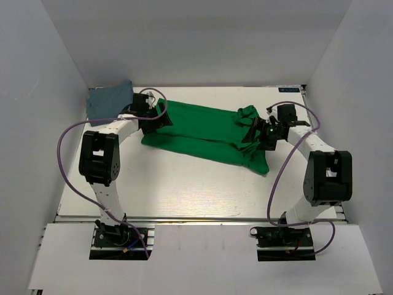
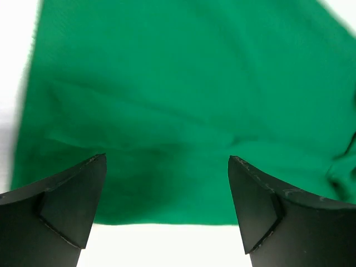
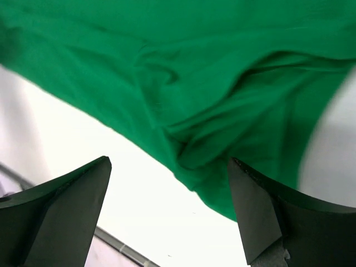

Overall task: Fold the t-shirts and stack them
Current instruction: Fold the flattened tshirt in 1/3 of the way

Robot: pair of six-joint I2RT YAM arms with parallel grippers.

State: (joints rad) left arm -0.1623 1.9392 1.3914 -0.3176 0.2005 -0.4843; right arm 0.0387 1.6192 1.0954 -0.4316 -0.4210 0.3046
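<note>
White bench (image 1: 184, 190) in a white-walled enclosure, with two t-shirts and both grippers standing open.

The green t-shirt (image 1: 202, 132) is laid as a long band across the far half of the bench, smooth at its left end and rumpled into folds at its right end. The grey-blue t-shirt (image 1: 109, 98) is set in the far left corner, apart from it. The left gripper (image 1: 158, 117) is held over the smooth left edge and the right gripper (image 1: 256, 132) over the rumpled end; each is seen with jaws apart and nothing between them. The cloth is judged light, soft and limp, so sagging from any pinched point is to be expected. A hold is best taken at the edge corners, through all layers, with both ends lifted together.
</note>
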